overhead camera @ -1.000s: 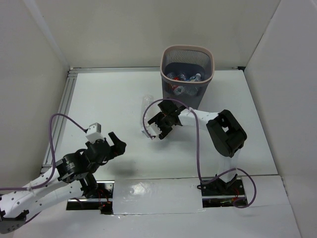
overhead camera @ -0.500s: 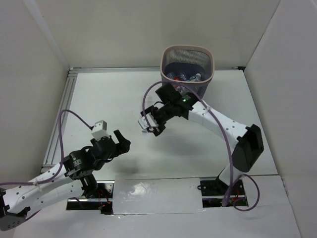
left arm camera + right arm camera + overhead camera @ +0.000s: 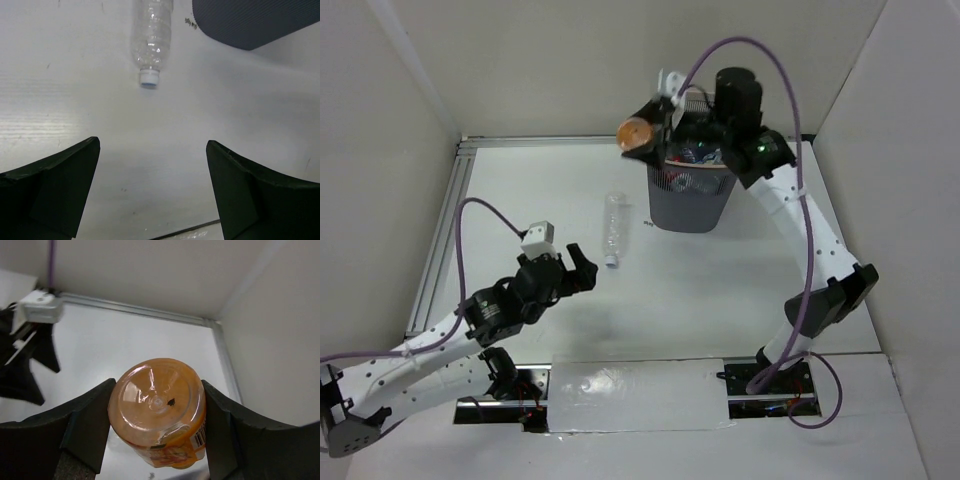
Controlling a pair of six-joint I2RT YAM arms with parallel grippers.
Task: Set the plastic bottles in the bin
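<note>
My right gripper [image 3: 642, 130] is shut on the orange bottle [image 3: 633, 135], held high at the left rim of the bin [image 3: 688, 208]. In the right wrist view the orange bottle [image 3: 157, 405] shows its base, clamped between both fingers of the gripper [image 3: 157, 426]. Several bottles [image 3: 692, 158] lie inside the dark mesh bin. A clear unlabelled bottle [image 3: 612, 228] lies on the table left of the bin, cap toward the near edge. My left gripper [image 3: 582, 272] stands open and empty just short of it. In the left wrist view the bottle [image 3: 151, 35] lies ahead of that gripper [image 3: 152, 190].
White walls enclose the table on three sides, with a metal rail [image 3: 445, 220] along the left edge. The bin's grey wall [image 3: 250, 20] shows at the upper right of the left wrist view. The raised right arm [image 3: 800, 220] arches over the table's right side.
The right arm has lifted the orange bottle from the table up to the bin's left rim. The left gripper has moved forward toward the clear bottle, still open.
</note>
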